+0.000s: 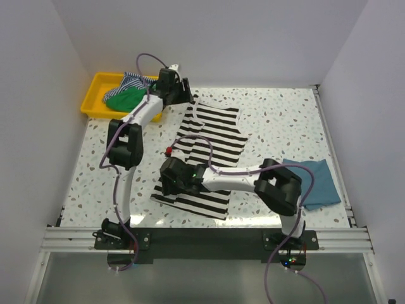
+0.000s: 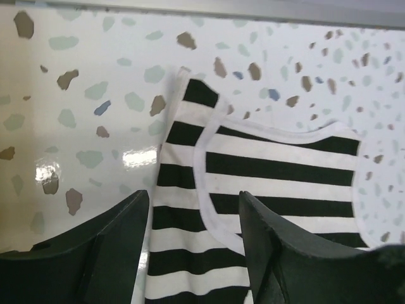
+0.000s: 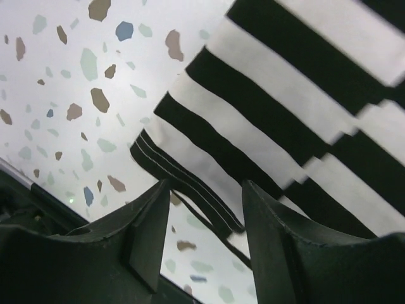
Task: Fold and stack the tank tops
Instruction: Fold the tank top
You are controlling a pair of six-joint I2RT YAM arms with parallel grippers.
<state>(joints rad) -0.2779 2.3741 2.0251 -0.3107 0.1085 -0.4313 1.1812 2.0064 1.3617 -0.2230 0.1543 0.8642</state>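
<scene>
The black-and-white striped tank top (image 1: 212, 149) lies flat with one side folded in lengthwise, its bold bands running crosswise and kinking a little across the middle. Its scoop neck, edged in white binding, and one shoulder strap sit directly under the left pincer (image 2: 193, 202). The stitched hem corner at the other end lies just past the tips of the right pincer (image 3: 205, 190). The teal-blue tank top (image 1: 319, 183) rests folded into a rough square well off to the right pincer's right. The green tank top (image 1: 123, 99) and the finely blue-striped tank top (image 1: 136, 81) lie bunched together just left of the left pincer.
</scene>
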